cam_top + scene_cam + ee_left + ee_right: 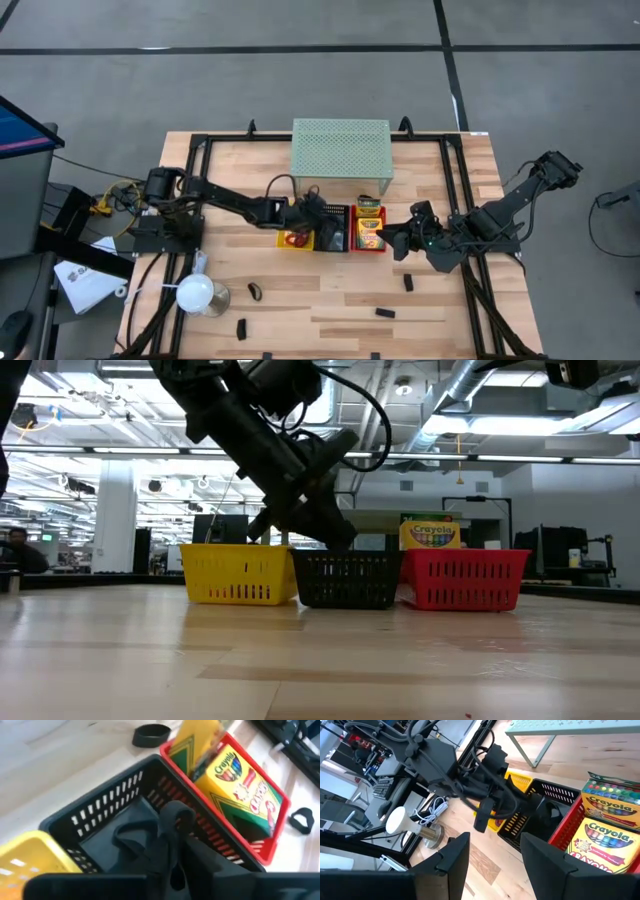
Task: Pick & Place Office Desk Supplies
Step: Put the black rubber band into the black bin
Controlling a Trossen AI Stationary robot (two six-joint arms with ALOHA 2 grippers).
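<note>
At the table's near left stands a white round-headed lamp (196, 292) on a metal base, and just right of it a small black strap loop lies on the wood, with another black strap loop nearer the front edge. The left arm reaches from the left side toward the middle of the table, its left gripper (172, 827) lowered into the black basket (345, 580), the middle one of three baskets set side by side. Its fingers stand nearly closed over the basket's interior; dark shapes lie beneath them, but whether anything is pinched I cannot tell. The yellow basket (238, 573) sits touching the black one on its left and holds red and orange ring bands (293, 240). Behind the baskets, at the far middle, is the pale green mesh shelf (341, 150). On the right of the black basket is the red basket (462, 579), with two yellow-green Crayola crayon boxes (245, 790) standing in it. The right gripper (492, 855) hovers just right of the red basket, above the table, its jaws parted with nothing between them. Near it, two more black strap loops and (385, 313) lie on the wood toward the front right.
</note>
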